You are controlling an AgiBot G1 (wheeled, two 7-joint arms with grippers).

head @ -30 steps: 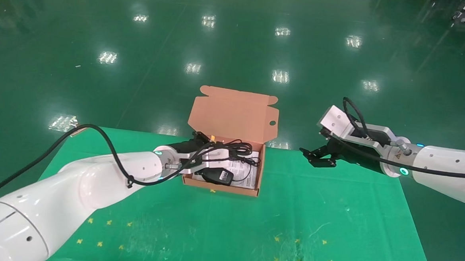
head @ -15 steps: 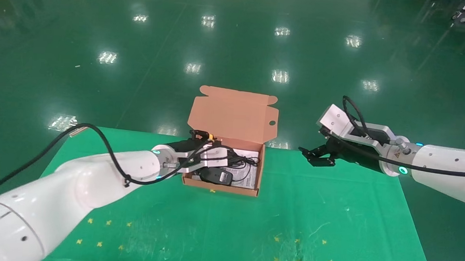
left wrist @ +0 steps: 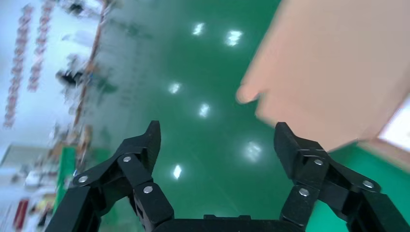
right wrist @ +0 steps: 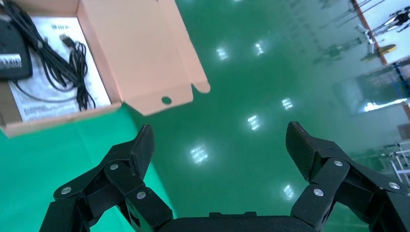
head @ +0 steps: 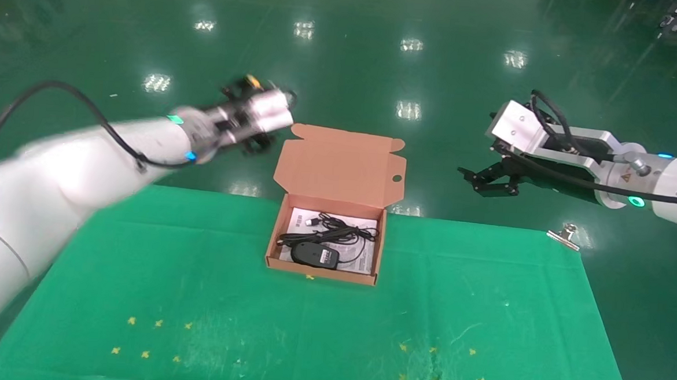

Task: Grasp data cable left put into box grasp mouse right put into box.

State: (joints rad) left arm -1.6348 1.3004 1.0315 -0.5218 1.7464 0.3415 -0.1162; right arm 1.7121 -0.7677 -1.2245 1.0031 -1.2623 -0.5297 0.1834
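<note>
We see mouse [head: 314, 253] + cable [head: 330, 231] in box [head: 322, 273]; L gripper [left wrist: 216, 140], R gripper [right wrist: 220, 140] raised, fingers spread, empty.

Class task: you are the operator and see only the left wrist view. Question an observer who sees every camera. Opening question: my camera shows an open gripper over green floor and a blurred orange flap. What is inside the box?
Observer: In the box, the mouse lies label-up on a white leaflet.
Operator: And the data cable?
Observer: The data cable lies bundled inside too, just behind the mouse.
Operator: Where is my arm?
Observer: The left gripper is raised beyond the table edge, left of the lid.
Operator: The other arm?
Observer: The right gripper hangs open and empty, right of the box, off the table.
</note>
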